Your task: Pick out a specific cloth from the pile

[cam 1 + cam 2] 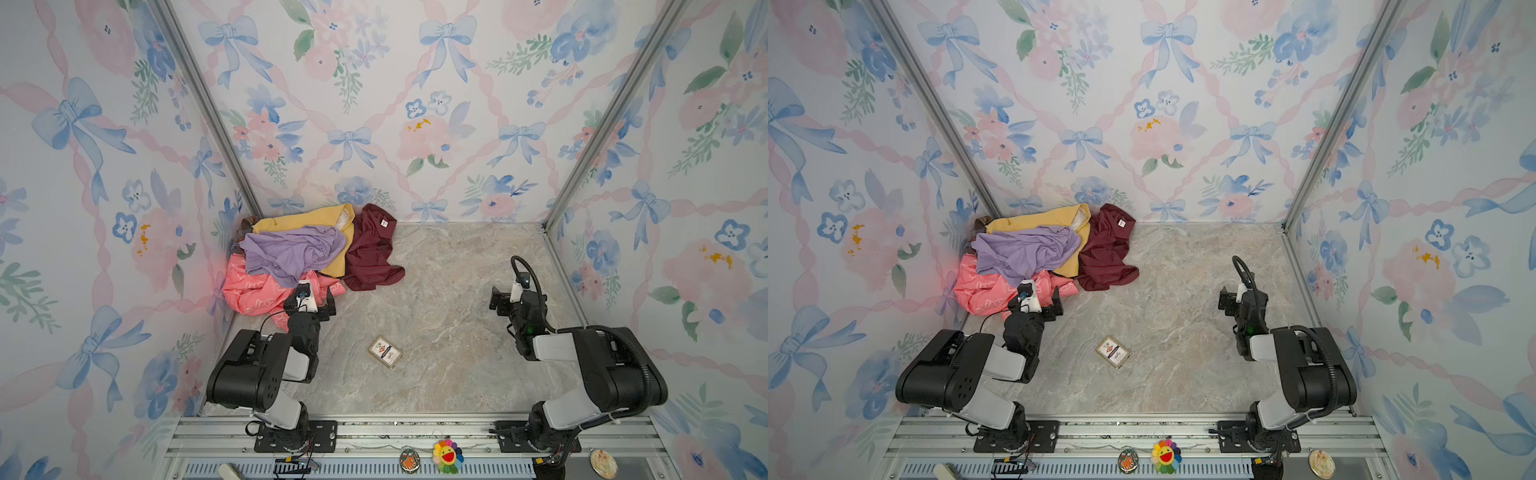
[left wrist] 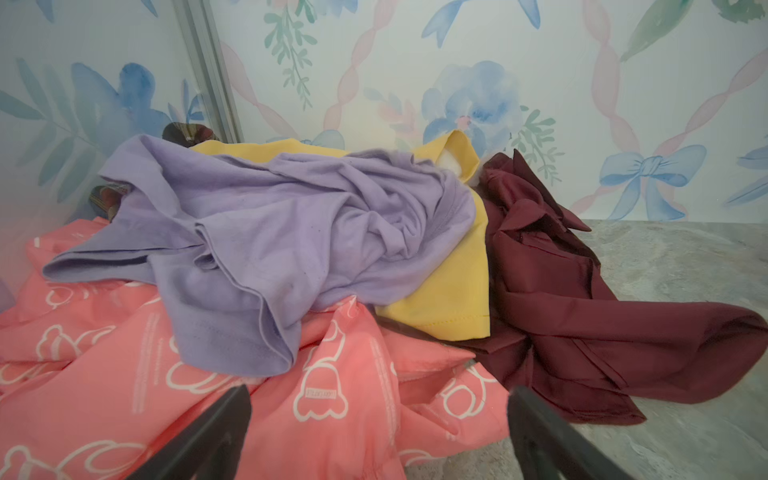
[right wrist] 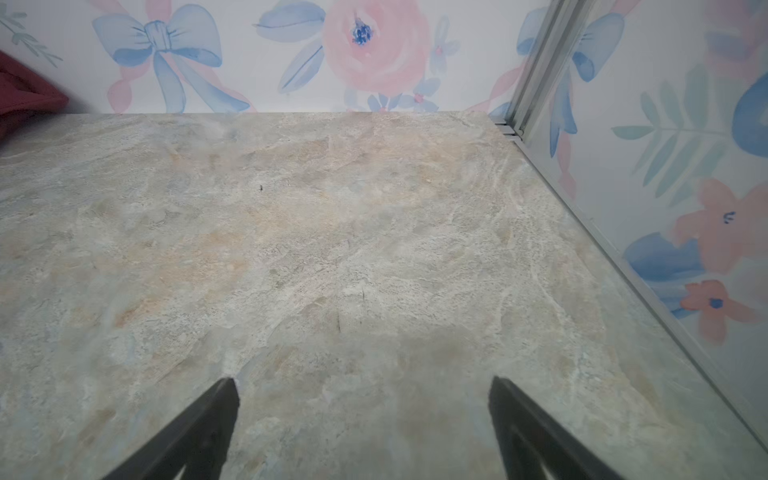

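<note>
In both top views, the pile sits in the far left corner of the table, against the walls. The lavender garment lies on top, over a yellow garment; the maroon shirt spreads along the pile's right side. The cloth, coral pink with white outline figures, lies at the pile's near edge against the left wall, with its far part under the lavender garment. My left gripper is above the cloth's near right part, jaws spread. My right gripper is well apart, over the right side of the table, jaws spread. A small box lies on the table between my arms. In the left wrist view, my left fingertips stand wide apart with the cloth lying between and beyond them; whether they touch it I cannot tell. In the right wrist view, my right fingertips stand wide apart over bare table, gripping nothing, with a maroon corner at the frame edge
</note>
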